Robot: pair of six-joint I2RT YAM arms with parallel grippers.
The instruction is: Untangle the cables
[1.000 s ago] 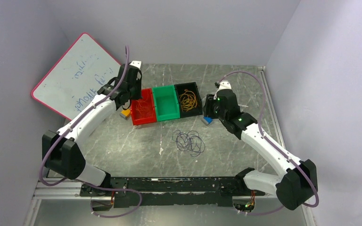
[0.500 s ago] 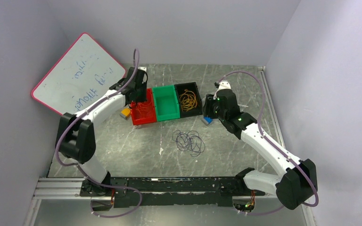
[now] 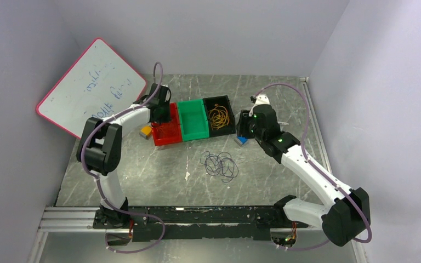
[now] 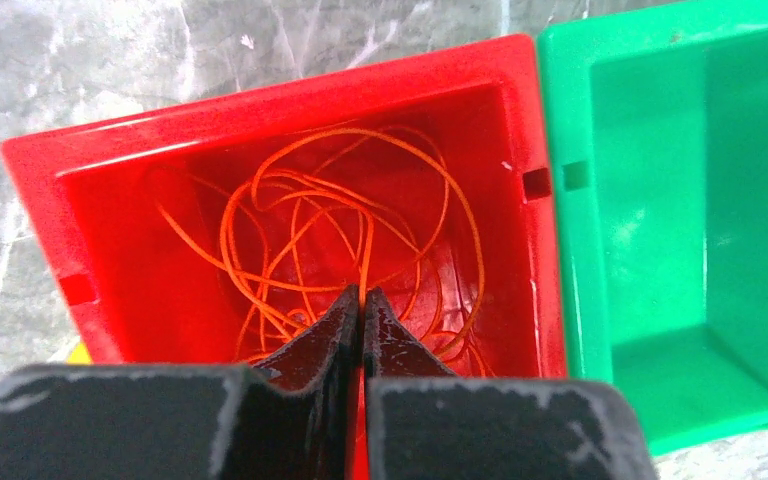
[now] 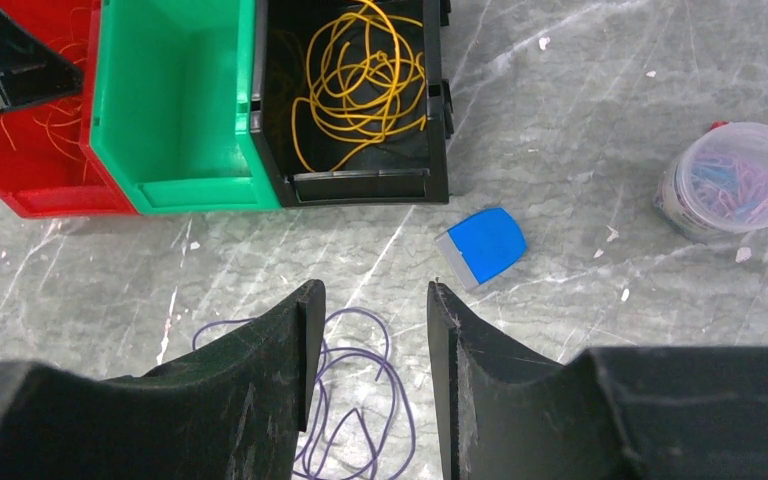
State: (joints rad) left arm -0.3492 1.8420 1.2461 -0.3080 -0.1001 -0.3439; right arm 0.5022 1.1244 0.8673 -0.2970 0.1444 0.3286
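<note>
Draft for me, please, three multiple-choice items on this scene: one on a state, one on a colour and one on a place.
1. How do the jaws of the left pincer, over the red bin, stand?
A) wide apart
B) closed together
C) out of view

2. What colour is the cable in the black bin?
A) purple
B) red
C) yellow

3. Where does the purple cable lie?
A) in the red bin
B) in the black bin
C) on the table

Answers:
1 B: the left wrist view shows its tips meeting, with a strand of the orange cable running into them.
2 C: the yellow cable coils inside it.
3 C: it lies loose on the bare top, just in front of the bins.
</note>
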